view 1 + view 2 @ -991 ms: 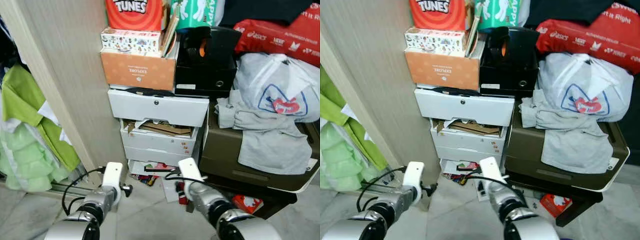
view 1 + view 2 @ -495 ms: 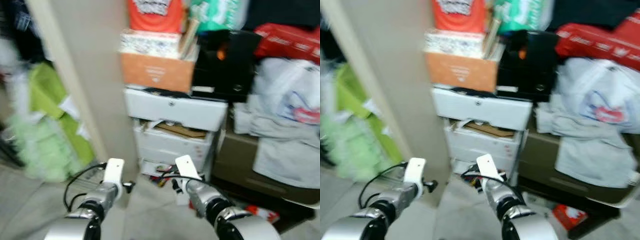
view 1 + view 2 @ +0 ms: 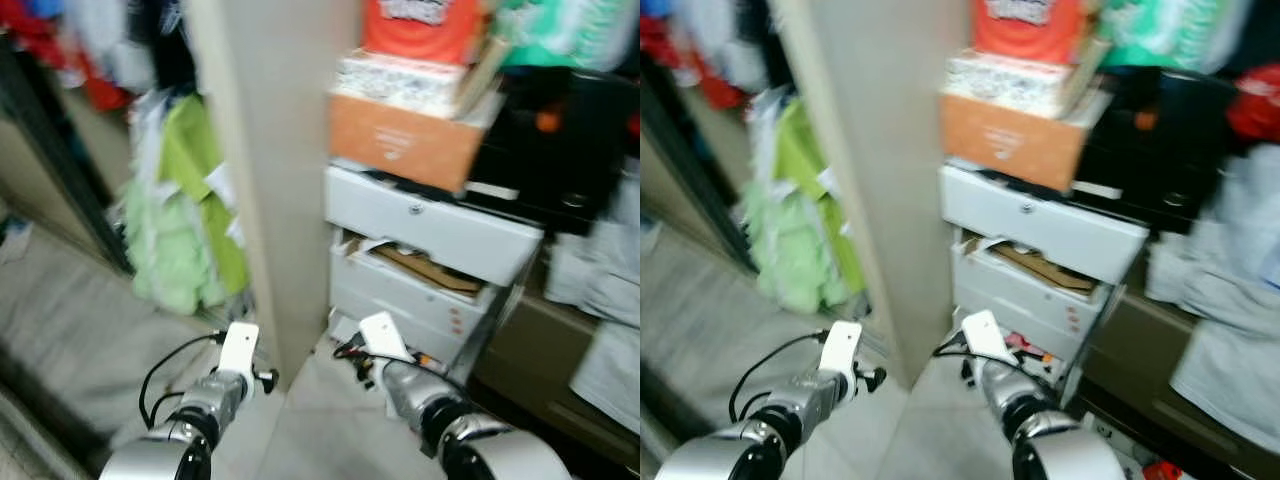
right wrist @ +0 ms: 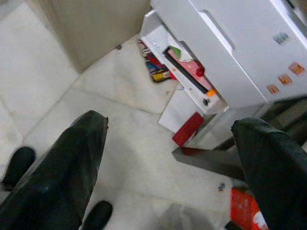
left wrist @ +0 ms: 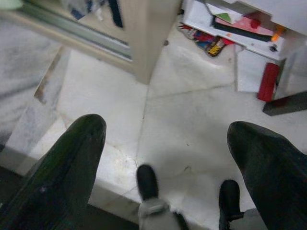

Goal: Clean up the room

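Clutter on the floor by the drawers, both my grippers empty.

The nearest pickup is a red block (image 4: 187, 128) lying on the pale tile floor (image 5: 192, 129), touching the bottom corner of the white drawer unit (image 3: 430, 235); beside it, colourful papers and packets (image 4: 154, 67) spill from the lowest open drawer (image 4: 184, 72). I judge the block light and stiff, best pinched across its narrow sides; the papers look thin and floppy, likely to slide on tile. My left gripper (image 5: 168, 158) and right gripper (image 4: 168, 158) both hang spread wide above the floor, holding nothing. An orange cardboard box (image 3: 405, 145) sits atop the drawers; its white print is too blurred to read. Green clothing (image 3: 185, 220) hangs beyond the wooden panel (image 3: 275, 150).
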`<state>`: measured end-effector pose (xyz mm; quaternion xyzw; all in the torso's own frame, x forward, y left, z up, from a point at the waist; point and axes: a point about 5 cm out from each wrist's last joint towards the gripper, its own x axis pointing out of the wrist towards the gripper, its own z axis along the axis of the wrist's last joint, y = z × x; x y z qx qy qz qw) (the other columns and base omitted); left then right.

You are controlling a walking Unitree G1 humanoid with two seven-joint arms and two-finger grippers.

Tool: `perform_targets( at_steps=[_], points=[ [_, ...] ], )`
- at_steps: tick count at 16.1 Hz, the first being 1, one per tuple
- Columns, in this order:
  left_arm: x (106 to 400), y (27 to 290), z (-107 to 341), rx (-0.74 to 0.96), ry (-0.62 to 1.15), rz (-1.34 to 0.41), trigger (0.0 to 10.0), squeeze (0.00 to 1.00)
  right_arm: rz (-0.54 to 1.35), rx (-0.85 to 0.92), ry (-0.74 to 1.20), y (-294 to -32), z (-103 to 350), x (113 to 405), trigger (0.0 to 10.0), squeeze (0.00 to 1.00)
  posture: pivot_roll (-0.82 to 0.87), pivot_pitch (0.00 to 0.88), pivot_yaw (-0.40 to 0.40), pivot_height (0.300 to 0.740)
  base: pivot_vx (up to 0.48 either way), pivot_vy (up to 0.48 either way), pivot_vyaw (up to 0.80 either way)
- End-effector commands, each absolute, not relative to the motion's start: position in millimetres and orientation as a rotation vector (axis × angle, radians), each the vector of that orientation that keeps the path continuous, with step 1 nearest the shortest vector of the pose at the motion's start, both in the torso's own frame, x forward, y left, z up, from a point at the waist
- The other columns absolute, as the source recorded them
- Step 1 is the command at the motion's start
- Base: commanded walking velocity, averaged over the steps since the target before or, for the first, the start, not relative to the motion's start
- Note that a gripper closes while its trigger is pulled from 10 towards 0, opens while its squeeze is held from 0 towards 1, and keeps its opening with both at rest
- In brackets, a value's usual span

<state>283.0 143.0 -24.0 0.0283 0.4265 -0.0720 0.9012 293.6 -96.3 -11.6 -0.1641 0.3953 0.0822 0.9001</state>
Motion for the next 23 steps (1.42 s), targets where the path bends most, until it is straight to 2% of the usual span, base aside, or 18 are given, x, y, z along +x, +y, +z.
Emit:
perform_targets(
  at_steps=[1, 3, 8, 18, 23],
  points=[
    [281.9, 149.0, -24.7, 0.083, 0.892, -0.149, 10.0, 0.0, 0.187, -0.33, 0.815, -87.4, -10.8, 292.9, 10.0, 0.0, -0.1, 0.0, -0.003, 0.74, 0.0, 0.0, 0.8],
    [281.6, 148.3, -25.0, 0.09, 0.893, -0.157, 10.0, 0.0, 0.185, -0.33, 0.813, -87.6, -10.8, 293.0, 10.0, 0.0, -0.1, 0.0, -0.002, 0.74, 0.0, 0.0, 0.8],
    [283.8, 148.4, -23.1, 0.08, 0.881, -0.156, 10.0, 0.0, 0.191, -0.339, 0.8, -86.5, -8.9, 294.8, 10.0, 0.0, -0.1, 0.0, -0.001, 0.74, 0.0, 0.0, 0.0],
    [286.7, 147.7, -20.5, 0.083, 0.871, -0.158, 10.0, 0.0, 0.204, -0.364, 0.781, -85.7, -5.7, 298.0, 10.0, 0.0, -0.11, 0.0, -0.001, 0.74, 0.0, -0.341, 0.0],
    [288.2, 148.8, -19.3, 0.07, 0.861, -0.142, 10.0, 0.0, 0.197, -0.357, 0.777, -85.8, -5.0, 298.8, 10.0, 0.0, -0.1, 0.0, -0.003, 0.74, 0.0, 0.0, 0.0]
  ],
)
